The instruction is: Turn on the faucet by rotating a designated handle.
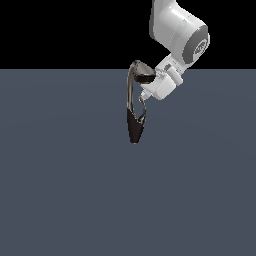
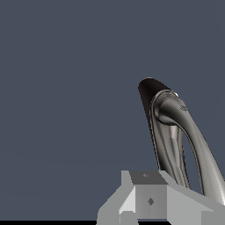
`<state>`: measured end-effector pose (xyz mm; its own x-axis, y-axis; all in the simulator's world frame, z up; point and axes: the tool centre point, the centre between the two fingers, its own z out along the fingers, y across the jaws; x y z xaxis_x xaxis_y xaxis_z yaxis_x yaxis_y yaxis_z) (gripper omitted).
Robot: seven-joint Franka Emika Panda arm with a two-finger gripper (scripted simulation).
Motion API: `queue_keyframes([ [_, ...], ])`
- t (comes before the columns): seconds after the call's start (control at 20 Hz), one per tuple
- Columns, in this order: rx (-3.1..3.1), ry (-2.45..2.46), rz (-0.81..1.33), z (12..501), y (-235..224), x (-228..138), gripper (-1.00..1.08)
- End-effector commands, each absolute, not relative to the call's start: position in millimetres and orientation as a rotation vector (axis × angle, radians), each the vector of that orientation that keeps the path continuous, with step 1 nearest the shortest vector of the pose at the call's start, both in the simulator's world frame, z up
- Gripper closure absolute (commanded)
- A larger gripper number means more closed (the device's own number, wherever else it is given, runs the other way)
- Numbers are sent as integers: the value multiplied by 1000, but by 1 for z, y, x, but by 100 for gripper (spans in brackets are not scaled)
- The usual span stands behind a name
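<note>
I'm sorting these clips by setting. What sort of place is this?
A bare simulated test scene, not a real kitchen: a lone faucet stands on a flat, featureless grey floor under a black void, with only the gripper beside its handle.

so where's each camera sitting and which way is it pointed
Exterior view: sits off the arm, above the grey floor, looking down at an angle on the faucet; the white arm's forearm and wrist show, with the claw close to the handle.
Wrist view: sits on the wrist, looking past the claw along the faucet toward the floor; only the claw's grey fingers show.
Shared: both see the faucet, the claw and the floor.
</note>
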<state>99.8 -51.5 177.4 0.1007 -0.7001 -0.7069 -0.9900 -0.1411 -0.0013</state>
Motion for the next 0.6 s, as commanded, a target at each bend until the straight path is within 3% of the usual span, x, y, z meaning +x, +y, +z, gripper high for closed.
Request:
queue_keyframes([
  [0.0, -1899, 1647, 785, 177, -51, 100, 108],
  [0.55, -1899, 1647, 785, 183, -49, 74, 108],
])
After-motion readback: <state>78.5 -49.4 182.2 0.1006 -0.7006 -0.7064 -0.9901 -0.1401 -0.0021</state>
